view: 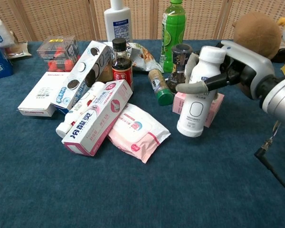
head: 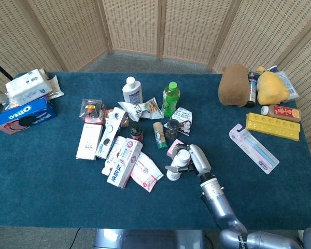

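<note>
Our right hand (view: 228, 71) grasps the white bottle (view: 198, 95), upright near the tabletop's middle, just before the pink box (view: 213, 108). We should hold it firmly and vertical, staying off the pepper grinder (view: 179, 61). Left hand unseen.

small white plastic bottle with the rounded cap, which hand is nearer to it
Right. The right hand grips the small white plastic bottle around its upper part, standing upright on the blue cloth table. The left hand appears in neither view.
</note>
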